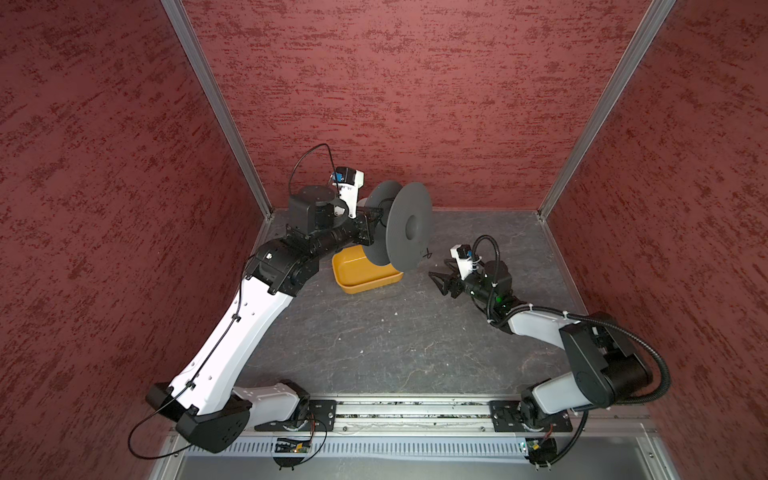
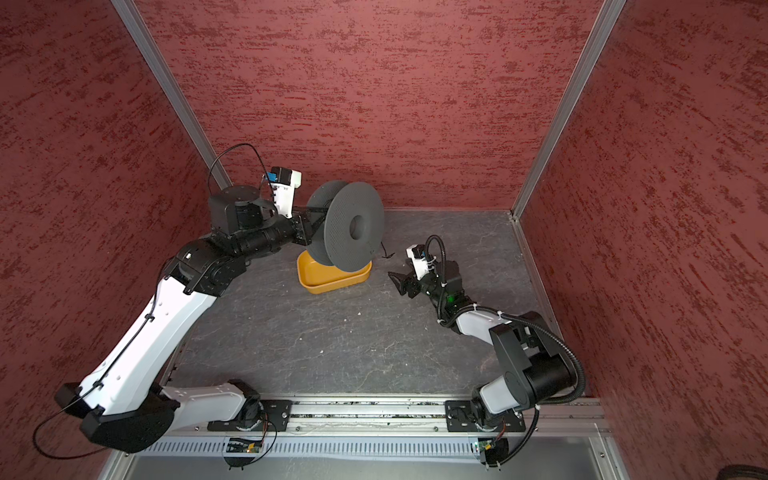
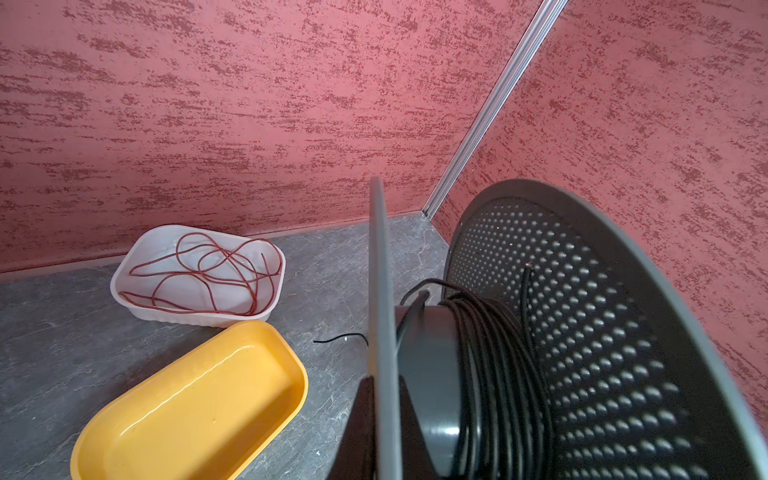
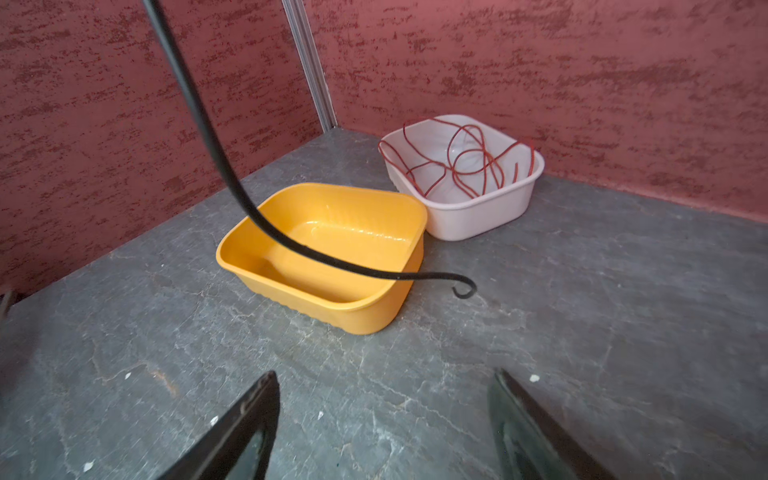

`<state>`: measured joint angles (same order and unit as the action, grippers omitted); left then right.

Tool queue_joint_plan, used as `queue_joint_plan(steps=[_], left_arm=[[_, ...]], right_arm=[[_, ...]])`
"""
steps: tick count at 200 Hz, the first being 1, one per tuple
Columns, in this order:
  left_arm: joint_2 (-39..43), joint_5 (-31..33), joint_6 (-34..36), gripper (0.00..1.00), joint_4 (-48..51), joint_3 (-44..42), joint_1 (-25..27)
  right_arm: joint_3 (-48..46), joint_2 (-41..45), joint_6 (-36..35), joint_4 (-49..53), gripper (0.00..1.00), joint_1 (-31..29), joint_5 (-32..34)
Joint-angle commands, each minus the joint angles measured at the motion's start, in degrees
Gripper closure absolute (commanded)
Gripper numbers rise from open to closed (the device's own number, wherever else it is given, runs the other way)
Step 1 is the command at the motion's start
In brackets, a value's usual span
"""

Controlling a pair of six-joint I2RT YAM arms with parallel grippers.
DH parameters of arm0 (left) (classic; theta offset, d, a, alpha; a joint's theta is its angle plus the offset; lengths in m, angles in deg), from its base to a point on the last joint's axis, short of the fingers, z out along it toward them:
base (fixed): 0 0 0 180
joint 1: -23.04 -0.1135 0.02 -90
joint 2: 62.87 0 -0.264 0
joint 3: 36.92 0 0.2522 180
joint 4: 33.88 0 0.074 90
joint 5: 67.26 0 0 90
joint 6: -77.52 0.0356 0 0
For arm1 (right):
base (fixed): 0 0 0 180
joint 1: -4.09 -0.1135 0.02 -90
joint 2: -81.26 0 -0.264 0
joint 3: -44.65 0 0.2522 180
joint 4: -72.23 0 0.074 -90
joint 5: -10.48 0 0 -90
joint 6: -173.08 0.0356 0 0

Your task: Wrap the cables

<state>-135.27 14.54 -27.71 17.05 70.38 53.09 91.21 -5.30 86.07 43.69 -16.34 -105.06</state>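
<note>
Right wrist view, entry 1: right gripper (image 4: pixel 386 419). Its jaws are spread wide with nothing between them, and its 2 dark fingers (image 4: pixel 249 424) sit low over the grey table (image 4: pixel 623 332). In both top views I see it on the right, pointing toward the spool and well apart from it.

Entry 2: left gripper (image 1: pixel 373 222). It is clamped on the flange of the grey spool (image 1: pixel 409 226) nearest its own arm. The spool is held in the air, axle roughly level, above the far part of the yellow tray (the left wrist view shows 2 black fingers, one on each side of that flange).

Entry 3: cable (image 3: pixel 498 374). It is thin and black, wound in many turns round the spool's hub and bunched toward the perforated flange. 1 short end stands up against that flange. The other end drops off the spool and hangs free. In the right wrist view this loose tail sweeps down in front of the yellow tray and finishes in a small hook. I cannot tell whether the tip touches the table. In both top views the tip shows just beside the spool's lower edge, between the spool and the right gripper.

Entry 4: yellow tray (image 4: pixel 332 316), on the table beneath the spool.

Entry 5: white tray (image 4: pixel 469 220), just behind the yellow tray and near the back wall. A loose red cord (image 4: pixel 453 166) is tangled inside it.
</note>
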Motion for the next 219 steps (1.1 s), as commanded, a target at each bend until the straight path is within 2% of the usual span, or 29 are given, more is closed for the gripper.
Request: queue_joint_plan(steps=[1, 34, 119, 138, 151, 159, 181, 189, 199, 219], left_arm=[[1.91, -1.71, -1.7, 0.97, -5.51, 0.27, -0.44], [2.4, -1.98, -2.17, 0.97, -5.83, 0.3, -0.47], [3.66, -4.62, -4.17, 0.97, -6.5, -0.43, -0.51], [3.67, -4.65, -4.38, 0.97, -6.57, -0.63, -0.52], [3.67, -4.6, -4.46, 0.97, -6.67, -0.73, -0.51], [3.67, -4.62, -4.54, 0.97, -6.67, -0.83, -0.51], [3.74, -4.54, -4.55, 0.97, -6.68, -1.1, -0.7], [3.76, -4.44, -4.55, 0.97, -6.83, -1.25, -0.86], [3.76, -4.43, -4.6, 0.97, -7.0, -1.51, -1.07], [3.59, -4.84, -4.89, 0.97, -7.66, -2.03, -1.44]], right_arm=[[-0.72, -2.11, -0.27, -8.4, 0.21, -0.05, 3.88], [0.87, -7.2, 1.77, -12.22, 0.22, -0.01, 4.55], [7.6, -17.71, 8.24, -19.27, 0.26, -0.31, -1.63], [10.37, -20.55, 10.68, -20.49, 0.3, -0.3, -2.59], [12.31, -22.5, 11.78, -20.53, 0.36, -0.47, -3.07], [12.82, -23.31, 12.28, -20.97, 0.44, -0.62, -2.58], [11.73, -23.32, 12.49, -23.06, 0.84, -1.49, 0.66], [11.65, -23.2, 12.41, -22.73, 0.93, -1.72, 0.82], [11.48, -22.95, 12.07, -21.51, 0.98, -1.96, 0.7], [10.08, -21.76, 11.61, -20.45, 0.98, -2.28, 0.55]])
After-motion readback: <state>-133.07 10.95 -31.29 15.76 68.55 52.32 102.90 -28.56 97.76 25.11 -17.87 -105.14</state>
